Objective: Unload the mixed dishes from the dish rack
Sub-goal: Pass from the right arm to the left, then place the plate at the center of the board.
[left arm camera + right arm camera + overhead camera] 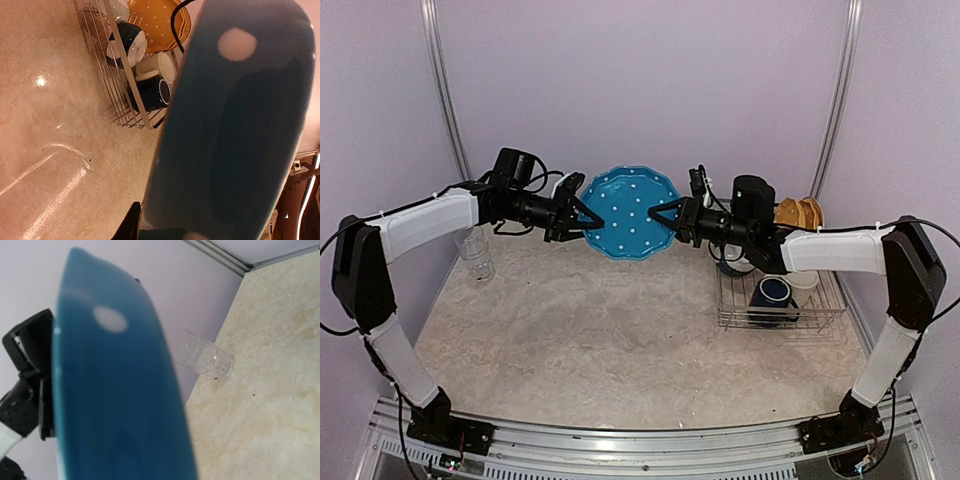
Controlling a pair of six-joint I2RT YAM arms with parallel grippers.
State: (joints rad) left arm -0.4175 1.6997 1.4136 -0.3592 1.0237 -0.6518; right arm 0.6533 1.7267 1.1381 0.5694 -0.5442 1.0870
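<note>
Blue plate (630, 212): I see it in the air above the far middle of the worktop (600, 340), between the two arms, clear of the rack.
Plate facing: it stands up on edge, its dished face turned toward the near edge and slightly upward; the line from one gripped rim to the other runs left to right.
Plate make: glossy blue glaze with white dots and a round, scalloped rim (both wrist views show it only as a blurred blue slab).
Right gripper (658, 213): clamped narrow on the plate's right rim.
Left gripper (588, 218): its fingers sit on either side of the left rim; I cannot tell whether they actually pinch it.
Dish rack (780, 300): silver wire, rectangular, low-sided, at the right edge of the worktop.
In the rack: a dark blue mug (772, 293) upside down, a ribbed cream mug (157, 67) next to it, and an orange-yellow dotted plate (798, 212) upright at the far end.
Glass tumbler (477, 255): clear, upright, near the far left corner of the worktop.
Worktop surface: pale beige, marbled, shiny.
</note>
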